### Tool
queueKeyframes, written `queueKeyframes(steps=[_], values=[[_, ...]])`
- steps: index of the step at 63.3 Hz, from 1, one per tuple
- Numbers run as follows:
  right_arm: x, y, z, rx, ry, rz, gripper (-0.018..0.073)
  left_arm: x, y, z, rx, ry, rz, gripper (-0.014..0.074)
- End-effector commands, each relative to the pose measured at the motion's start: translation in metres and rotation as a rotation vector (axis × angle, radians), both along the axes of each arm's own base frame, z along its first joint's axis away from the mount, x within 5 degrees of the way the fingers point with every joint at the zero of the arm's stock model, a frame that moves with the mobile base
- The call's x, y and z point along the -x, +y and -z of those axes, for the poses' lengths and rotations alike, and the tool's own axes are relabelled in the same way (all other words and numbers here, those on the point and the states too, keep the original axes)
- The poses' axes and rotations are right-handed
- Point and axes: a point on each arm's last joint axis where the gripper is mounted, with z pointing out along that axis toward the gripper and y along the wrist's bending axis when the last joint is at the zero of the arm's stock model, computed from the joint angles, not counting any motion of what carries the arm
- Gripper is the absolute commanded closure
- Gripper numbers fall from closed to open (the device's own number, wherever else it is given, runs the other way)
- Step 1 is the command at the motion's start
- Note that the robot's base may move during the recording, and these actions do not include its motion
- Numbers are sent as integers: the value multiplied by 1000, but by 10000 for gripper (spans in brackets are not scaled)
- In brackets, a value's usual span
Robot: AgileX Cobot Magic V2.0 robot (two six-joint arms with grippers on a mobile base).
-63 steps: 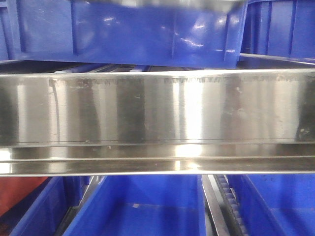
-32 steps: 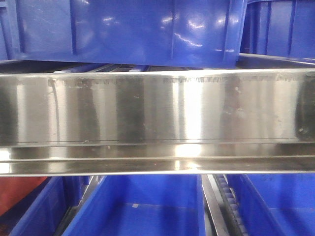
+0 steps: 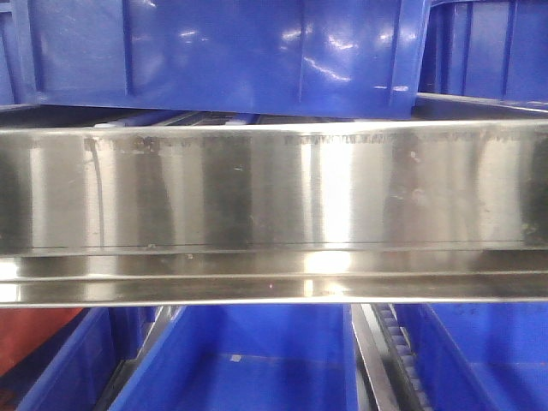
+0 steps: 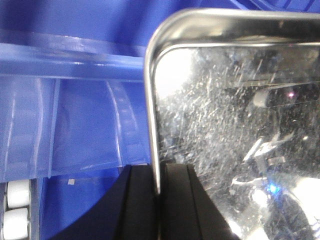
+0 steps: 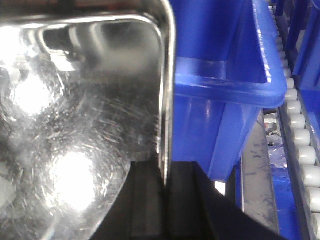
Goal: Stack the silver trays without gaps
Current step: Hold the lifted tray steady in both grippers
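Observation:
A scratched, shiny silver tray [image 4: 225, 110] fills the right half of the left wrist view. My left gripper [image 4: 159, 192] is shut on the tray's left rim, one black finger on each side. In the right wrist view a silver tray [image 5: 75, 100] fills the left half. My right gripper [image 5: 165, 185] is shut on its right rim near the rounded corner. No tray and no gripper shows in the front view.
A long brushed-steel shelf rail [image 3: 274, 197] spans the front view, with blue bins above [image 3: 223, 51] and below [image 3: 248, 368]. A blue bin wall [image 4: 75, 115] lies left of the left gripper. Another blue bin [image 5: 220, 100] and white rollers [image 5: 300, 145] stand right of the right gripper.
A silver strip along the top edge of the front view earlier has gone out of the frame. The rail and bins have not moved.

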Motion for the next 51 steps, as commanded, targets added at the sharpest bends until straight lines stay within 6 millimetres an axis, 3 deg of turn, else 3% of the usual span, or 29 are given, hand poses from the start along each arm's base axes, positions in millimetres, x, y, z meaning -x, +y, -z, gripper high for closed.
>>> queueKeyframes(steps=[1, 14, 51], values=[[0, -5, -8, 42, -43, 11, 636, 5, 5, -23, 12, -99, -8, 612], [0, -5, -8, 42, -43, 11, 636, 7, 5, -43, 32, -151, -7, 612], [-1, -3, -11, 24, -75, -8, 636, 6, 6, -41, -1, -144, -9, 612]])
